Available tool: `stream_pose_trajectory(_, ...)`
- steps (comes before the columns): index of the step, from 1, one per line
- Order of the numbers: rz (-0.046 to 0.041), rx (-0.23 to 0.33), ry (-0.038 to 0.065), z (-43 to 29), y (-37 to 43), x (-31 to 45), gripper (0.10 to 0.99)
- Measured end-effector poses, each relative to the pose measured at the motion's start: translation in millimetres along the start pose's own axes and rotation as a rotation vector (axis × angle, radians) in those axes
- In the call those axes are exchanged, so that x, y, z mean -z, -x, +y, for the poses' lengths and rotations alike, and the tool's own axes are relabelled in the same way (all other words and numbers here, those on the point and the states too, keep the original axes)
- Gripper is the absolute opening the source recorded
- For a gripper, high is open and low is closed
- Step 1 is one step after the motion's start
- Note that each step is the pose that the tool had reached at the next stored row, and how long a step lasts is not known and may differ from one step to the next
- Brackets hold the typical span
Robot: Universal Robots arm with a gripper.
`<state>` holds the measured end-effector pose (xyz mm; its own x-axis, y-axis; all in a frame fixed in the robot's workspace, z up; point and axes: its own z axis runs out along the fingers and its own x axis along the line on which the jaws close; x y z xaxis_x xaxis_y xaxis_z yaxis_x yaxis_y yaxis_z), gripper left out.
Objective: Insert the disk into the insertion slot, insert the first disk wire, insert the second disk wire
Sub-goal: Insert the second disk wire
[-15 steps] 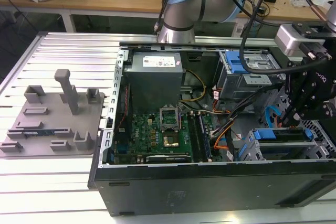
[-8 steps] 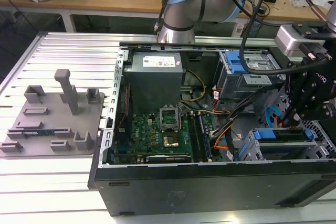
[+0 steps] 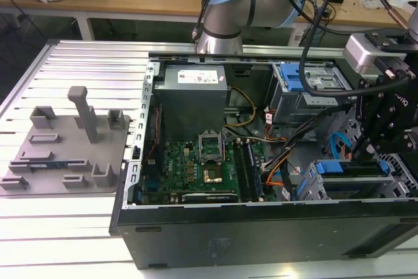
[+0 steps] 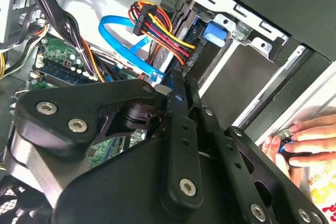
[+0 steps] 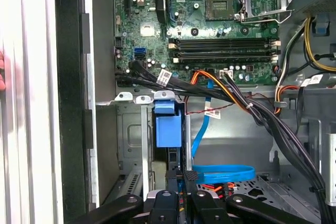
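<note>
Right, end effector (image 5: pixel 178 184) clamped on the blue SATA cable (image 5: pixel 223 173) connector beside the disk (image 5: pixel 169 129); misalignment could bend the port.

I see my hand (image 5: pixel 181 199) low over the open case, black linkage around a dark connector, blue flat cable (image 5: pixel 223 173) just beside it, blue latch tab (image 5: pixel 168 121) on the grey metal bay (image 5: pixel 131 140), black wire bundle (image 5: pixel 252 109) crossing, green motherboard (image 5: pixel 210 24) beyond.
</note>
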<state>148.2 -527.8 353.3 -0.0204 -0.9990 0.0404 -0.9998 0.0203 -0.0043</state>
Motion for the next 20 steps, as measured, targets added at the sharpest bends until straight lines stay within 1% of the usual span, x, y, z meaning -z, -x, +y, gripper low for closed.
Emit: stream_pose_trajectory(20, -0.0002, 0.006, 0.0, -2.3, 0.2, -4.8, 0.161)
